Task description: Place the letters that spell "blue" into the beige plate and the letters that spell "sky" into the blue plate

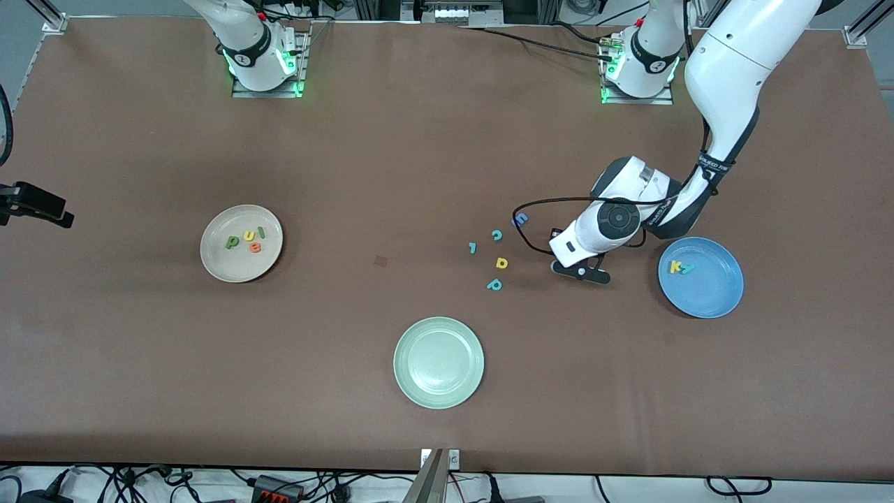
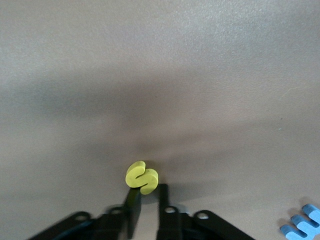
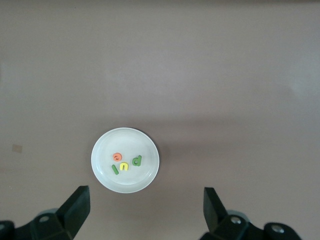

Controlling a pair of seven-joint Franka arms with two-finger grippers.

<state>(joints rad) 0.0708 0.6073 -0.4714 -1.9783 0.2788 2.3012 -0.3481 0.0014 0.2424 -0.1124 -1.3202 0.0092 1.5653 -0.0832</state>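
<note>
My left gripper (image 2: 148, 192) is closing on the yellow s (image 2: 142, 177), at its fingertips. It is low over the table (image 1: 583, 271), between the loose letters and the blue plate (image 1: 705, 299). That plate holds the yellow k (image 1: 675, 266) and the teal y (image 1: 687, 268). The beige plate (image 1: 222, 263) holds the green b (image 1: 232, 242), yellow u (image 1: 246, 236), green l (image 1: 260, 232) and orange e (image 1: 255, 247). My right gripper (image 3: 147, 202) hangs open high over the beige plate (image 3: 145, 177).
A pale green plate (image 1: 438, 391) lies nearest the front camera. Loose teal letters (image 1: 497, 235), (image 1: 473, 247), (image 1: 494, 284), a yellow letter (image 1: 501, 263) and a blue blocky letter (image 1: 520, 219) lie beside the left gripper, toward the right arm's end.
</note>
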